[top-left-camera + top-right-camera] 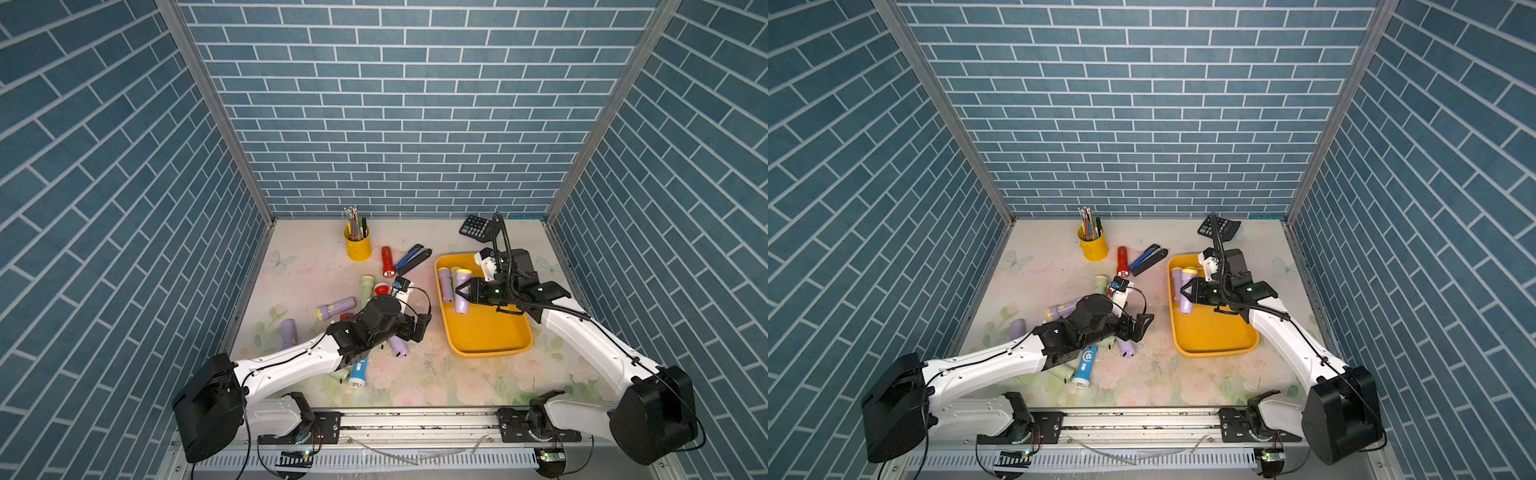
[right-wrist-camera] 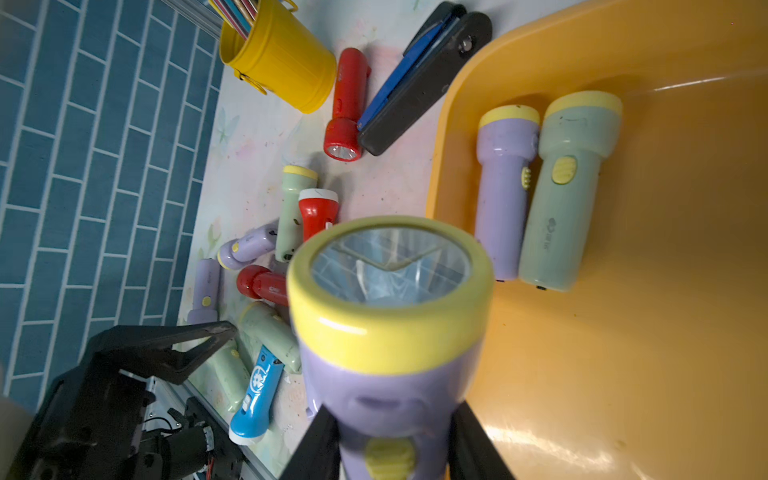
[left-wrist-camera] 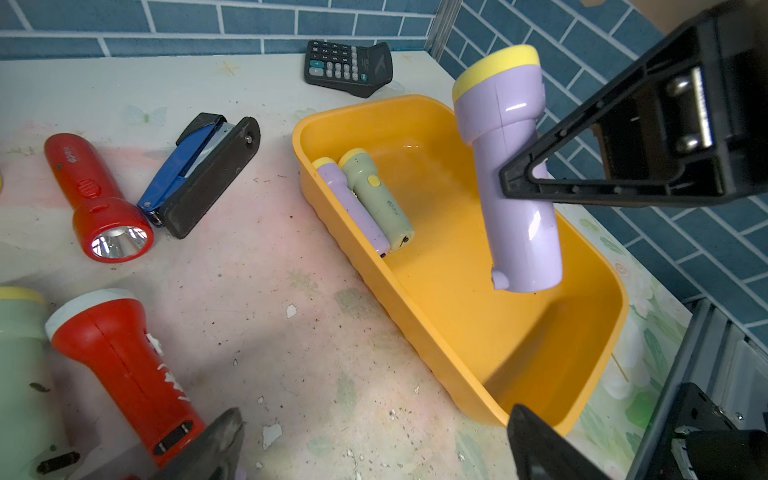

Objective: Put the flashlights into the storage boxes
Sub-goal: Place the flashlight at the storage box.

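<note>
The right fingers [image 2: 316, 453] are clamped on the barrel of a lilac flashlight [image 3: 511, 174]. They hold it head-up and tilted over the yellow tray [image 1: 490, 332], which sits on the right half of the desk [image 1: 419, 374]. Inside the tray, a pale green flashlight [image 3: 382, 203] and a second lilac flashlight [image 3: 353, 208] lie side by side, touching, along the long wall nearest the desk's middle, with their heads toward the back wall. The left fingers [image 3: 540, 453] stand wide apart with nothing between them, well above bare desk between the tray and the loose flashlights. Outside the tray, a blue flashlight [image 1: 358, 372] lies near the front edge, partly under the left arm. A red flashlight [image 1: 387, 262] lies just beside the blue-and-black stapler [image 1: 411, 258], and a white-capped red flashlight [image 3: 120, 357] lies close to the left fingers. More lilac and pale green ones are clustered around that arm. A yellow pen cup [image 1: 358, 245] stands toward the back, and a calculator [image 1: 476, 227] lies in the back right corner behind the tray.
</note>
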Action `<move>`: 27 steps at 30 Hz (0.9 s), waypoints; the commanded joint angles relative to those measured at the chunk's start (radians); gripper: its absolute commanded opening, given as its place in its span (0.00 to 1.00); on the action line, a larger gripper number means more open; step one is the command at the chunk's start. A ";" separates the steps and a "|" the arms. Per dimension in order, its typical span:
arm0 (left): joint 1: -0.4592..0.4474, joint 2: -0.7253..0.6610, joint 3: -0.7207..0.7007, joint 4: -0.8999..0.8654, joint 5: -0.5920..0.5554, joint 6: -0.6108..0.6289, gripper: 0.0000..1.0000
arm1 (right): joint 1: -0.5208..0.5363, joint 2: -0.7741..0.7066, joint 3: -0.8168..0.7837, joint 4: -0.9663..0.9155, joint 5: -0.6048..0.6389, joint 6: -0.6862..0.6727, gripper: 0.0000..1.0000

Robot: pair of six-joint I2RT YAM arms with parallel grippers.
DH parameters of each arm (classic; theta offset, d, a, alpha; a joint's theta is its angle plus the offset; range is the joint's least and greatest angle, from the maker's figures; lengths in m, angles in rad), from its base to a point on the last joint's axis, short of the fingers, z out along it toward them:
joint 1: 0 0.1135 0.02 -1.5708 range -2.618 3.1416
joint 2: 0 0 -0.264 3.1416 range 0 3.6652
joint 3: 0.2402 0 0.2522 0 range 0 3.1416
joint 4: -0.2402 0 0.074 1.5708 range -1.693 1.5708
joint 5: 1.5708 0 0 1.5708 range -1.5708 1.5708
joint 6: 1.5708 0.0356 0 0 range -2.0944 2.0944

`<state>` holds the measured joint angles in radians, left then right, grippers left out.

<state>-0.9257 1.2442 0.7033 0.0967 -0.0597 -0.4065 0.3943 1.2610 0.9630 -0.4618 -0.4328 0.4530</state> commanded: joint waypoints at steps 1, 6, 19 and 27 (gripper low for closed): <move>0.004 0.016 0.034 -0.059 -0.051 0.012 1.00 | -0.035 0.031 0.092 -0.198 0.011 -0.150 0.26; 0.004 0.051 0.094 -0.186 -0.150 -0.008 1.00 | -0.101 0.094 0.157 -0.316 0.011 -0.225 0.25; 0.052 0.164 0.159 -0.237 -0.099 -0.062 1.00 | -0.227 0.367 0.335 -0.492 0.057 -0.339 0.25; 0.085 0.170 0.147 -0.229 -0.078 -0.073 1.00 | -0.235 0.572 0.458 -0.455 0.010 -0.356 0.25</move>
<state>-0.8524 1.4071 0.8558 -0.1379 -0.1528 -0.4679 0.1635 1.7790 1.3533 -0.8970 -0.3992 0.1516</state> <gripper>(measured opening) 0.996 0.381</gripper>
